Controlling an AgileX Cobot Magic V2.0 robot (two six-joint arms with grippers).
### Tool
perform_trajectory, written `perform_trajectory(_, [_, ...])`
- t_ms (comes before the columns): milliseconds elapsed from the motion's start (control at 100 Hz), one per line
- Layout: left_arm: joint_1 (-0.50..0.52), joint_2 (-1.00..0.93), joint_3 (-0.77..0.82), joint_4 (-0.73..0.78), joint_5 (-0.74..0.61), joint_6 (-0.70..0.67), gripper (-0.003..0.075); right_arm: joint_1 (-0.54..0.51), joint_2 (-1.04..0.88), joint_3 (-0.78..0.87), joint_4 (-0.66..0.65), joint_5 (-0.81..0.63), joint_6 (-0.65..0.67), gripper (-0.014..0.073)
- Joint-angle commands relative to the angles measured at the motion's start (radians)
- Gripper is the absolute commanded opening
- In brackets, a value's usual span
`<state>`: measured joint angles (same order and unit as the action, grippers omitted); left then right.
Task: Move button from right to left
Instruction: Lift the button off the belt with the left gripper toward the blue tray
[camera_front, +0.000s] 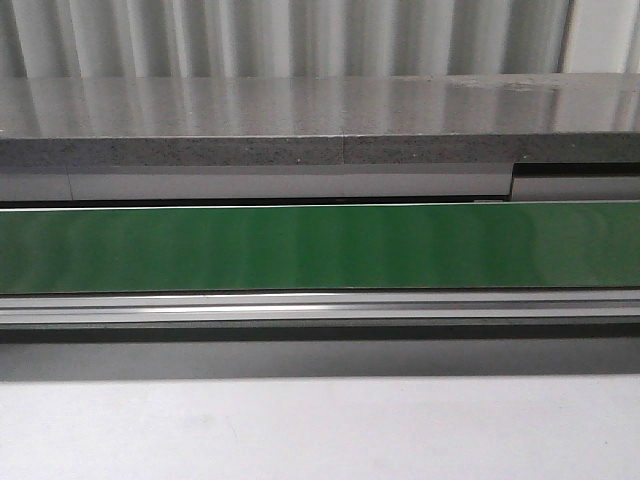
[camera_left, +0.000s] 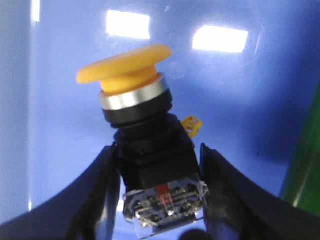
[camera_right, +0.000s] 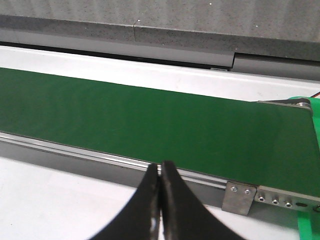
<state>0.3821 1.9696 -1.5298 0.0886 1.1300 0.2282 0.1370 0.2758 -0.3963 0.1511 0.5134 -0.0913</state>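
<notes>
Button (camera_left: 145, 135) first: in the left wrist view we see it clamped between the two black fingers (camera_left: 95, 200) of the left pincer (camera_left: 162, 200), which press against the sides of its black body. Its yellow mushroom cap (camera_left: 125, 62) points away from the camera and tilts a little, with a silver ring (camera_left: 132, 95) and black collar just under it. At the near end we see the clear contact block (camera_left: 165, 202) with metal screws and a small red part inside. A small yellow tag (camera_left: 192, 125) pokes out beside the black body. Behind the button we see a glossy blue surface (camera_left: 240, 100) with bright light reflections, and a strip of green (camera_left: 305, 165) at one edge; we cannot tell whether the button touches the blue surface or hangs above it.

In the right wrist view we see the right pincer (camera_right: 160, 172) with its black fingers pressed together, tips touching, nothing between them. It hangs over the white tabletop (camera_right: 55, 200), near the metal side rail (camera_right: 100, 160) of the green conveyor belt (camera_right: 150, 120).

From the front view we see only the conveyor belt running across, its aluminium rail (camera_front: 320, 308) below it, a grey stone-like ledge (camera_front: 320, 120) behind, and the white tabletop in the foreground. Neither arm nor the button shows there.
</notes>
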Motion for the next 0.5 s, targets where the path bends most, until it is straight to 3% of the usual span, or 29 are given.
perform_trajectory(0, [0.001,-0.025,-0.023,0.010,-0.021,0.006,0.0024,0.001,0.009,-0.023,0.005,-0.076,-0.008,-0.0067])
perform_trajectory(130, [0.001,-0.004,-0.023,0.010,-0.022,0.030,0.0151,0.001,0.009,-0.023,0.005,-0.076,-0.008,-0.0067])
perform_trajectory(250, [0.001,0.000,-0.023,0.012,-0.031,0.030,0.0382,0.001,0.009,-0.023,0.005,-0.076,-0.008,-0.0067])
perform_trajectory(350, [0.001,0.000,-0.025,0.036,-0.046,0.030,0.0520,0.001,0.009,-0.023,0.005,-0.076,-0.008,-0.0067])
perform_trajectory(490, [-0.001,-0.003,-0.027,0.060,-0.048,0.030,0.0532,0.001,0.009,-0.023,0.005,-0.076,-0.008,-0.0067])
